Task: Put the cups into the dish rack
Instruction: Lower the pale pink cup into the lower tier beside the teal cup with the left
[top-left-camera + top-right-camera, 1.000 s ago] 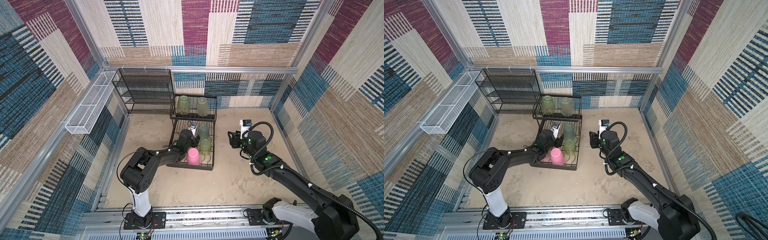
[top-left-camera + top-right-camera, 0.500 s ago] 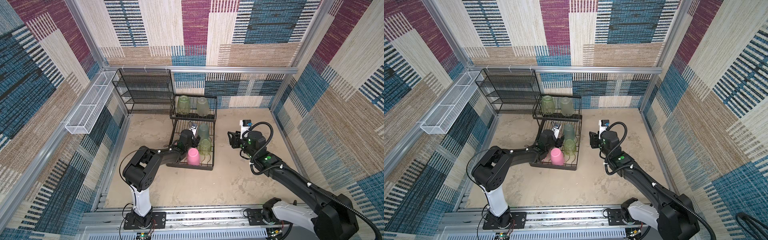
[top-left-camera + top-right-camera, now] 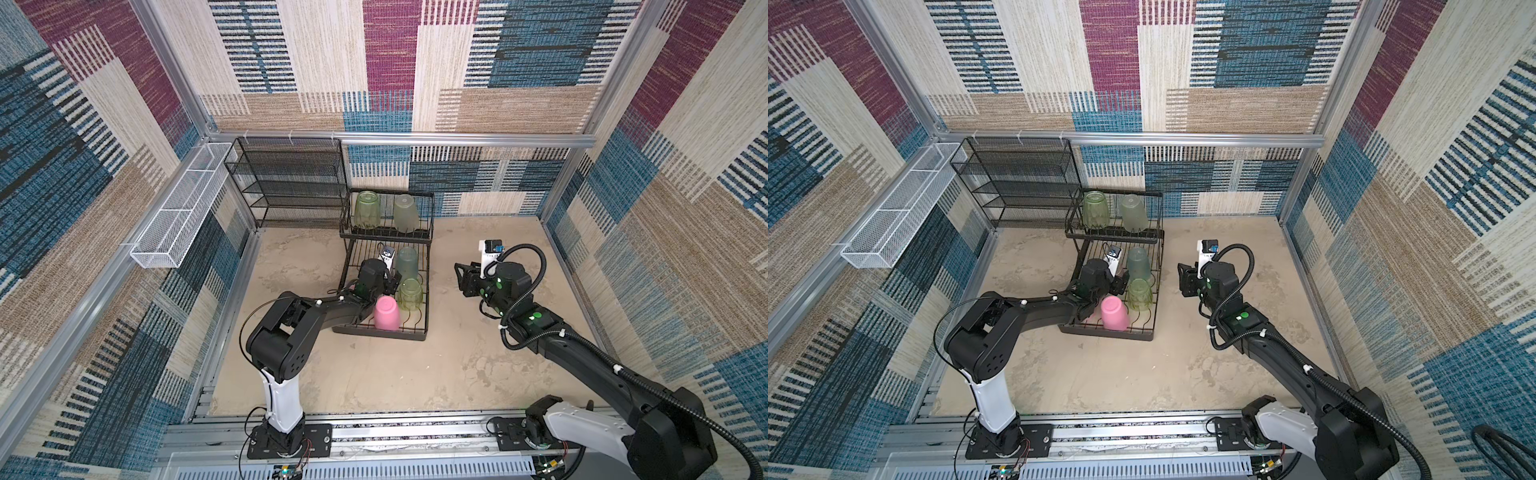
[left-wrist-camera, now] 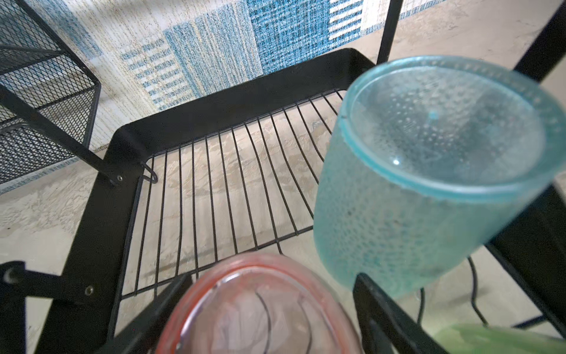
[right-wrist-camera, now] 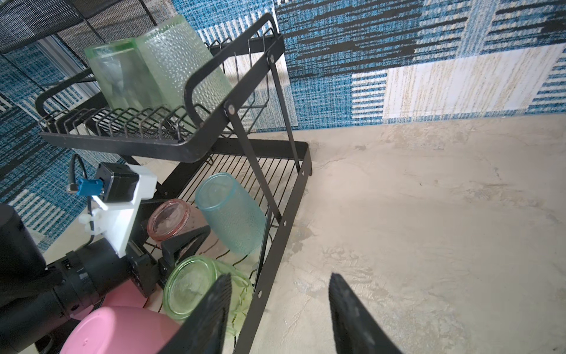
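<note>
Dish rack [image 3: 378, 333]: you have six cups [image 3: 367, 210] seated, none loose | your left gripper [image 4: 272, 279] straddles clear pink cup [image 4: 260, 306], 8 o'clock of teal cup [image 4: 413, 184], clamp unclear | right gripper [image 5: 280, 277] agape, empty.

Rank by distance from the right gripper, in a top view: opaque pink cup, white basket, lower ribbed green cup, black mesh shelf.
From the right gripper:
1. Ribbed green cup, just left.
2. Opaque pink cup, left and forward.
3. Black mesh shelf, back left.
4. White basket, far left.
</note>
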### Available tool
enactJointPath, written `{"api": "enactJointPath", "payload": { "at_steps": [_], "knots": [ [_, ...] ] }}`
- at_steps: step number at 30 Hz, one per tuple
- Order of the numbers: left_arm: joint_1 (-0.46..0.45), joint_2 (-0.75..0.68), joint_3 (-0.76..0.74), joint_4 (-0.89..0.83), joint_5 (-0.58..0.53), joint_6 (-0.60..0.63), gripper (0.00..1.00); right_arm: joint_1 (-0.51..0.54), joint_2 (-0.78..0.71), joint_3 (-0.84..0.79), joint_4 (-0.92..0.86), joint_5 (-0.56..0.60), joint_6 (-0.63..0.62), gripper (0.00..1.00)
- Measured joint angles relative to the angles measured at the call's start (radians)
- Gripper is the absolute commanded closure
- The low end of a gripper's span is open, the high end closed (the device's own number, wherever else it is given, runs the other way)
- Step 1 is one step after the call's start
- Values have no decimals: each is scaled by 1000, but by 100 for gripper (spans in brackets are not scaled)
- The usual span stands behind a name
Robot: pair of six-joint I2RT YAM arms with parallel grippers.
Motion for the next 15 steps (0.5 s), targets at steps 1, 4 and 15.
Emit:
{"api": "enactJointPath", "payload": {
  "at_steps": [1,4,15],
  "knots": [
    [0,-2,0,0,-1,0,13,-1,0,0,0,-2,0,46],
    [-1,-8,-8,2,-7,0,13,-2,0,0,0,-10,0,46],
    [-7,-35,-32,25,-32,26,12,-2,2,0,1,-11,0,46]
  ]
}}
